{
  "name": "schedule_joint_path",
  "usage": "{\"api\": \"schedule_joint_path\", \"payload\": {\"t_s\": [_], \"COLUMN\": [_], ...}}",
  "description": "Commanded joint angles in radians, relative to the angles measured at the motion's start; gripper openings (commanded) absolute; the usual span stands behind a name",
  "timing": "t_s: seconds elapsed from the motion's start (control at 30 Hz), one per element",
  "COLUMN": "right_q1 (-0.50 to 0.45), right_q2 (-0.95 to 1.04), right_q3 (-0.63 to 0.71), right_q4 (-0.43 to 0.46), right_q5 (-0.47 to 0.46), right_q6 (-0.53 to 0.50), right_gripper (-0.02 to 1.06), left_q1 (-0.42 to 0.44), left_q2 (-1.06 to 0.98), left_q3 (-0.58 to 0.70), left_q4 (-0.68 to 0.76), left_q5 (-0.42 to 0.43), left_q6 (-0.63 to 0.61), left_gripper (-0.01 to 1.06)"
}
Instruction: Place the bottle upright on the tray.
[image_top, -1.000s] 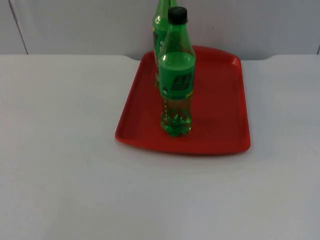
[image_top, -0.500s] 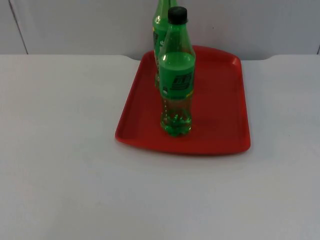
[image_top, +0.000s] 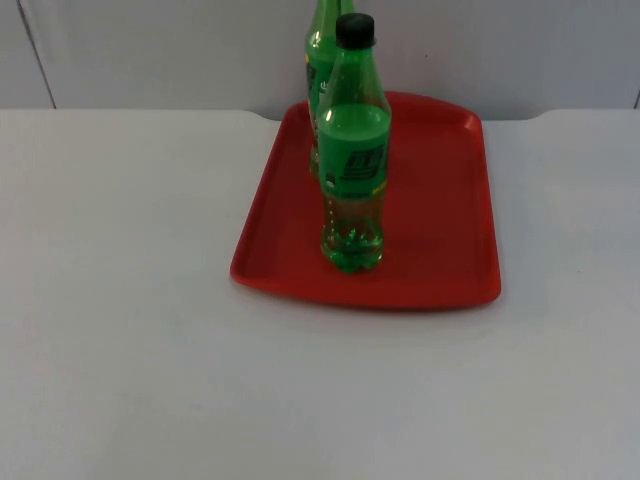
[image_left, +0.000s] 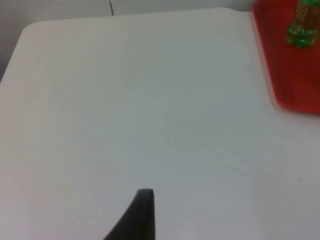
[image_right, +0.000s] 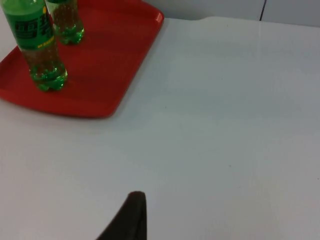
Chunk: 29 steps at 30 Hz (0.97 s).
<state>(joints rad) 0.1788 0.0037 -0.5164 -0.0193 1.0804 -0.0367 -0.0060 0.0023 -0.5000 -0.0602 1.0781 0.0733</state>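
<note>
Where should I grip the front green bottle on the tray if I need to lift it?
Grip the front bottle at its labelled mid-body, with the fingers closing horizontally. It stands upright on the red tray, and a second bottle stands close behind it on the left, so coming from the right side looks clearer.

Red tray (image_top: 440, 200) sits on white table (image_top: 120, 300), far edge near grey partition wall (image_top: 150, 50). Green bottle w/ black cap (image_top: 353, 150) stands upright on tray, nr its front-left part. 2nd green bottle (image_top: 322, 60) upright just behind it, partly hidden, top cut off by frame edge.
</note>
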Motion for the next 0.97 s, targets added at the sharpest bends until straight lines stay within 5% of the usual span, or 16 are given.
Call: {"api": "schedule_joint_path", "payload": {"t_s": [0.0, 0.7, 0.93], "right_q1": [-0.005, -0.011, -0.095], "right_q2": [-0.004, -0.004, -0.004], "right_q3": [0.001, 0.001, 0.001], "right_q4": [-0.001, 0.001, 0.001], "right_q5": [-0.003, -0.003, -0.003], "right_q6": [-0.004, -0.004, -0.001], "right_gripper": [1.05, 1.05, 1.05], "left_q1": [0.004, 0.004, 0.004], "left_q2": [-0.002, -0.002, -0.002], "left_q3": [0.004, 0.004, 0.004], "left_q4": [0.001, 0.001, 0.001], "left_q5": [-0.002, -0.002, -0.002], "left_q6": [-0.001, -0.001, -0.001], "left_gripper": [1.05, 1.05, 1.05]}}
